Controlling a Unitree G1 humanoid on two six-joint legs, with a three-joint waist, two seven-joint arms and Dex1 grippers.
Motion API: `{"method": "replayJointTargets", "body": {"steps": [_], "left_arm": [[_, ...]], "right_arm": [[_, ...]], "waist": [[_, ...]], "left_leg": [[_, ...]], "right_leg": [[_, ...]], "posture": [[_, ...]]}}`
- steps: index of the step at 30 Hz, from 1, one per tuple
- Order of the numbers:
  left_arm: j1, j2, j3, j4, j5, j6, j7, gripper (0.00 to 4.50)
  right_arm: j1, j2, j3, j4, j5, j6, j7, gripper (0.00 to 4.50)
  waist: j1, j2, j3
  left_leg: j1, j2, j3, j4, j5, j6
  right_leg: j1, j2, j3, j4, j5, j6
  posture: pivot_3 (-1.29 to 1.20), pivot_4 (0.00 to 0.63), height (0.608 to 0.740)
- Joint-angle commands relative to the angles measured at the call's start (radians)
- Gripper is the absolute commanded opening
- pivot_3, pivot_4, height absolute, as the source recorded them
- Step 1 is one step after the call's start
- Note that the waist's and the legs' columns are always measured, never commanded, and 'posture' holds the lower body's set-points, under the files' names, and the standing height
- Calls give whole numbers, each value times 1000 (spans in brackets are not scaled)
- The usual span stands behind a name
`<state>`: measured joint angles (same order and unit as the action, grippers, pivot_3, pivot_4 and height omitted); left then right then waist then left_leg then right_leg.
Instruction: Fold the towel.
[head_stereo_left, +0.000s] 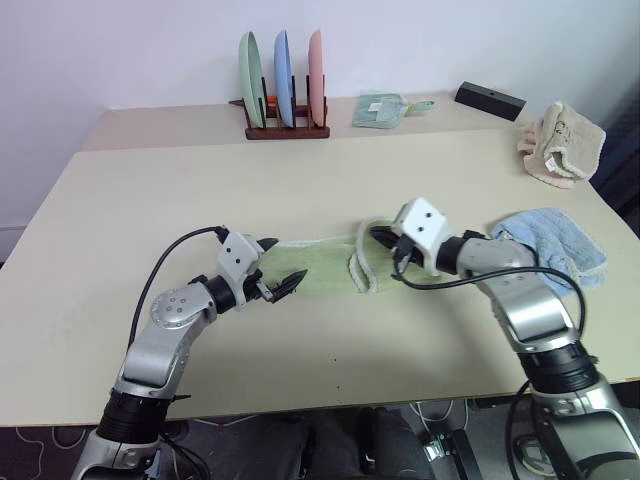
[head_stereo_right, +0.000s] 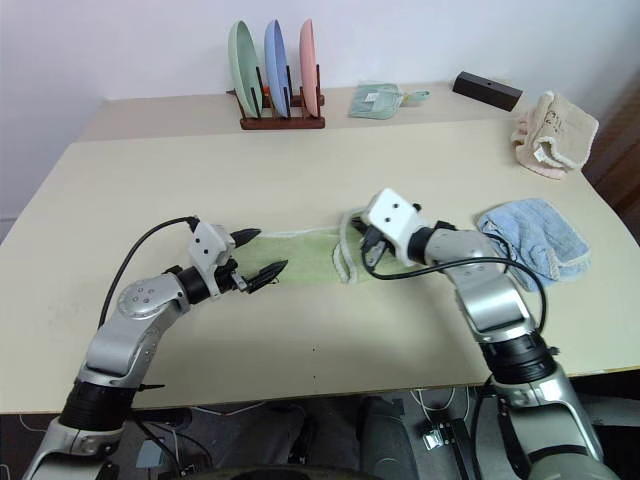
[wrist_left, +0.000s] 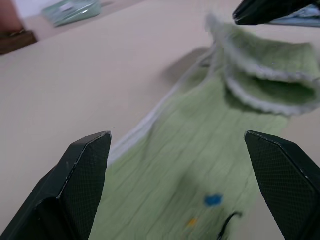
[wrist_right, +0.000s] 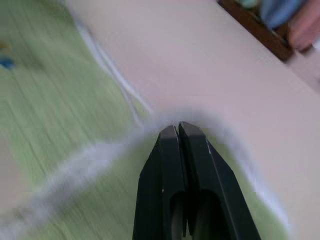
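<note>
The light green towel (head_stereo_left: 320, 268) with whitish edging lies stretched across the middle of the table (head_stereo_left: 150, 200). Its right end is lifted and curled back over itself. My right gripper (head_stereo_left: 382, 238) is shut and empty just above that raised edge; in the right wrist view its pressed-together fingers (wrist_right: 178, 131) have the white hem of the towel (wrist_right: 60, 100) just beyond their tips. My left gripper (head_stereo_left: 283, 263) hovers open over the towel's left end, one finger on each side. In the left wrist view the towel (wrist_left: 200, 165) runs between the spread fingers (wrist_left: 85, 185), with small coloured marks on it.
A light blue cloth (head_stereo_left: 555, 240) lies just right of my right arm. A beige cloth (head_stereo_left: 560, 145) is bunched at the far right. At the back stand a wooden rack with three plates (head_stereo_left: 285, 80), a folded greenish cloth (head_stereo_left: 378, 108) and a black box (head_stereo_left: 490, 98).
</note>
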<state>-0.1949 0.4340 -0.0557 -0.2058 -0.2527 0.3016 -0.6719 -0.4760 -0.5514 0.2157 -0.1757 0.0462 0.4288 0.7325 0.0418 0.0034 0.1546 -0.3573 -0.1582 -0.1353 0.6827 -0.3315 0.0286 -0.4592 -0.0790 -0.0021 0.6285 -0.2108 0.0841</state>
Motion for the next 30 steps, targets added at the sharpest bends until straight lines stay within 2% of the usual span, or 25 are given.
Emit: {"method": "replayJointTargets", "body": {"steps": [1, 8, 15, 21, 23, 26, 28, 30], "left_arm": [[6, 5, 20, -45, -16, -3, 3, 4384], [22, 5, 23, -56, -15, -1, 11, 4384], [57, -5, 52, -83, -38, 21, 35, 4384], [130, -32, 176, -208, -185, 164, 110, 4384], [180, -44, 251, -268, -287, 245, 149, 4384], [303, -44, 345, -369, -467, 410, 204, 4500], [374, -37, 374, -424, -564, 490, 231, 4500], [430, -72, 370, -460, -636, 572, 327, 4500]], "right_arm": [[-24, 18, 35, 55, -51, -55, -19, 25], [32, 81, 44, 216, -67, -119, -54, 25], [91, 159, -46, 152, 64, -82, -43, 25], [66, 160, -121, 18, 171, -70, -18, 25], [38, 134, -150, -2, 196, -48, -6, 25], [7, 75, -161, -8, 213, -25, 45, 866], [0, 46, -151, -11, 215, -28, 78, 1806], [-5, 21, -124, 0, 196, -65, 117, 2759]], "waist": [[-1, 0, 0], [-4, 0, 0], [-4, 0, 0], [-5, 0, 0], [-5, 0, 0], [-3, 0, 0], [-4, 0, 0], [-2, 0, 0]], "left_leg": [[0, 0, 0, 0, 0, 0], [0, 0, 0, 0, 0, 0], [1, 0, 0, 0, 0, 0], [1, 0, 0, -1, 0, 0], [1, 0, 0, -1, 0, 0], [1, 0, 0, -1, 0, 0], [1, 0, 0, -1, 0, 0], [1, 0, 0, -1, 0, 0]], "right_leg": [[0, 0, 0, 0, 0, 0], [-1, 0, 0, 0, 0, 0], [0, 0, 0, 0, 0, 0], [-1, 1, 0, 1, 0, 0], [0, 1, 0, 0, 0, 0], [-1, 1, 0, 0, 0, 0], [0, 1, 0, 0, 0, 0], [0, 1, 1, 0, 0, 0]], "posture": [[0, 150, 740], [0, 150, 740], [0, 150, 740], [0, 150, 740], [0, 150, 740], [0, 150, 740], [0, 150, 740], [0, 150, 740]]}}
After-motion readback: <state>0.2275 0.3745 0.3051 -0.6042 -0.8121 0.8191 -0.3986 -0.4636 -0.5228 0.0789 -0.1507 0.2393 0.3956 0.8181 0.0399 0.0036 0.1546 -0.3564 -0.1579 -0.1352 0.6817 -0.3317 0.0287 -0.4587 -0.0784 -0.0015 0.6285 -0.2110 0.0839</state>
